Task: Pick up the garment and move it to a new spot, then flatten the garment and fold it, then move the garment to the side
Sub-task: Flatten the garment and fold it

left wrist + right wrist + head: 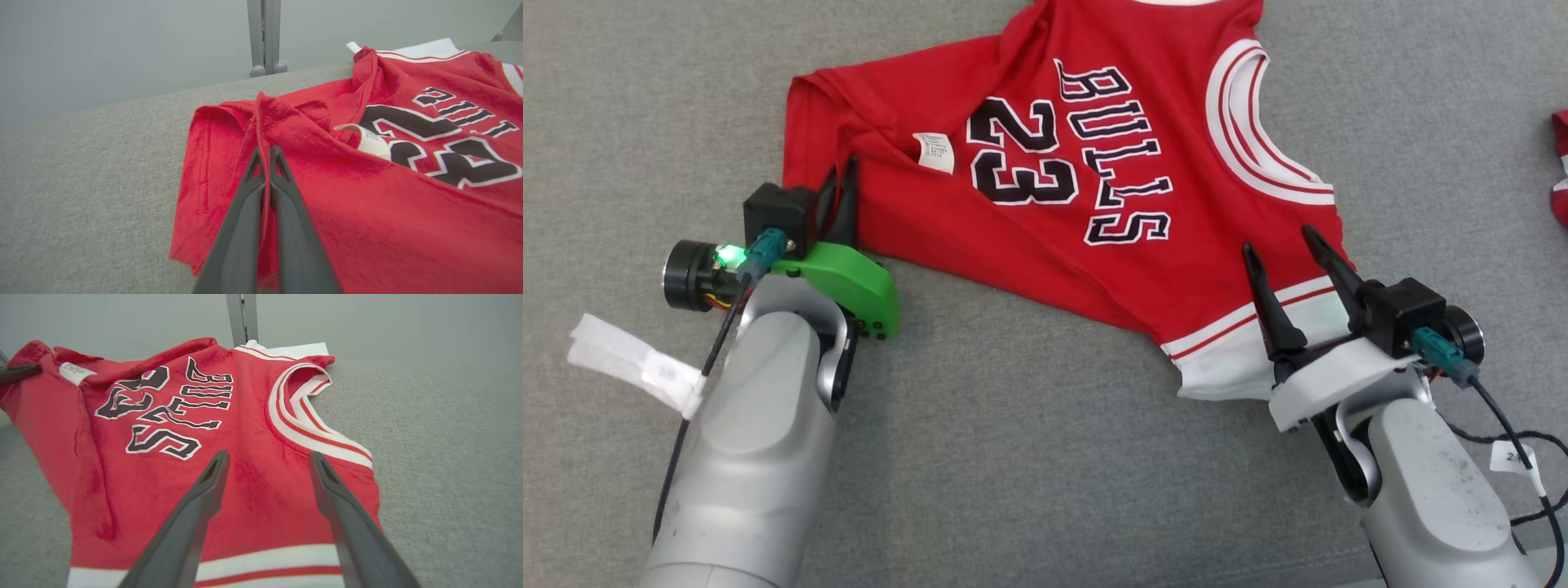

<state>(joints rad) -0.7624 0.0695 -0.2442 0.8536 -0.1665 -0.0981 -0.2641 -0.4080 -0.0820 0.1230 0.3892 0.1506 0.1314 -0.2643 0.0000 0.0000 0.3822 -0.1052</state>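
Note:
The garment (1054, 229) is a red sleeveless jersey with white trim and the print "BULLS 23", lying rumpled on the grey fabric surface (1013, 457). My left gripper (843, 184) is at the jersey's left edge, shut on a raised fold of the red cloth; in the left wrist view its fingers (265, 152) pinch a ridge of the garment (367, 204). My right gripper (1280, 242) hovers open over the jersey's white-banded edge at the right. In the right wrist view its fingers (269, 457) spread wide above the garment (253, 416), with nothing between them.
Another piece of red and white cloth (1560, 163) pokes in at the far right edge. A grey metal post (263, 36) stands beyond the surface's far edge. A black cable (1511, 441) trails by my right forearm. Bare grey surface stretches in front of the jersey.

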